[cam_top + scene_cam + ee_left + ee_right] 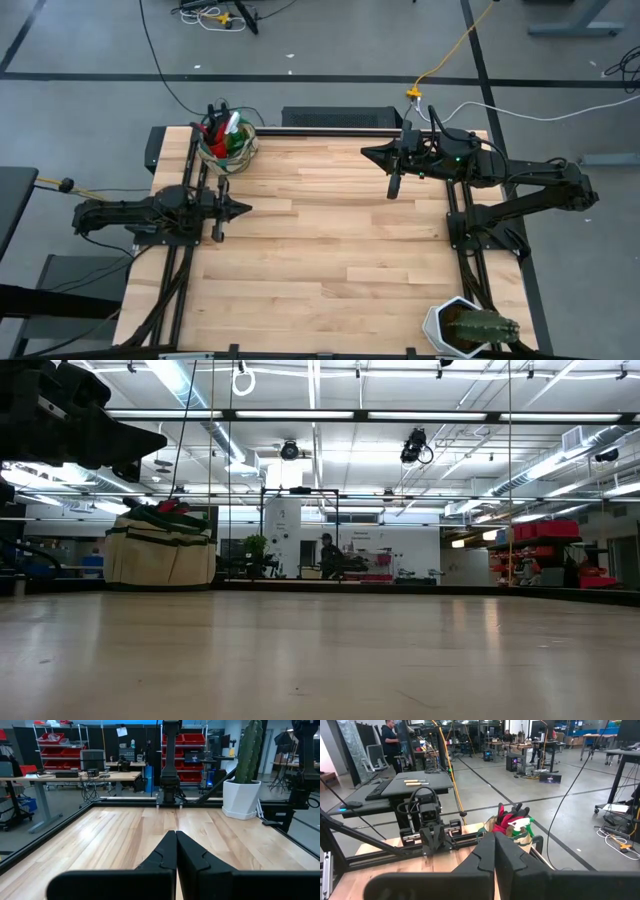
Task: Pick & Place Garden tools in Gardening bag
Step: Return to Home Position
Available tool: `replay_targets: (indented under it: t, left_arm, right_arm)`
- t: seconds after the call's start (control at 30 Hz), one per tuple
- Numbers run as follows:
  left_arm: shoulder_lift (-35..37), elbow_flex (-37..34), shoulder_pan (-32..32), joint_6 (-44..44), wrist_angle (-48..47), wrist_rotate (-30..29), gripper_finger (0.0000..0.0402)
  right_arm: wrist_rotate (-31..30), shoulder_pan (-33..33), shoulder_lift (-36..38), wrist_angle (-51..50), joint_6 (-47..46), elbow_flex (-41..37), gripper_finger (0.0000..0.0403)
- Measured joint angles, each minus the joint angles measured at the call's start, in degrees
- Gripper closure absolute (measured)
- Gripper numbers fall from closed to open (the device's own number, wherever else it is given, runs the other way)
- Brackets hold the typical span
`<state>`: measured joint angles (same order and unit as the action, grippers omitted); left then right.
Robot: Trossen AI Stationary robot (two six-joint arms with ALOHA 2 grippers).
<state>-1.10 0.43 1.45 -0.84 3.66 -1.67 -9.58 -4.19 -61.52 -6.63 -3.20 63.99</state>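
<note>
Holding glove [506,820], spray bottle [521,823]: gardening bag [160,555]; L end effector [243,209], R end effector [366,153] both together.

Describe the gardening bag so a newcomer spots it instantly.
On the wooden table, seen from above, go to the top-left corner by the left arm. The gardening bag stands there: beige fabric, green trim, red and green items poking out. The only other container, a white cactus pot, sits at the opposite corner.
</note>
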Motion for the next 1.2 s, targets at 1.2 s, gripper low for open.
replay_targets:
  t: [1.2]
  left_arm:
    - [-0.02,0.0,0.0,0.0,0.0,0.0,0.0399]
  right_arm:
    - [12.68,3.49,19.48,37.36,11.21,-35.51,0.0399]
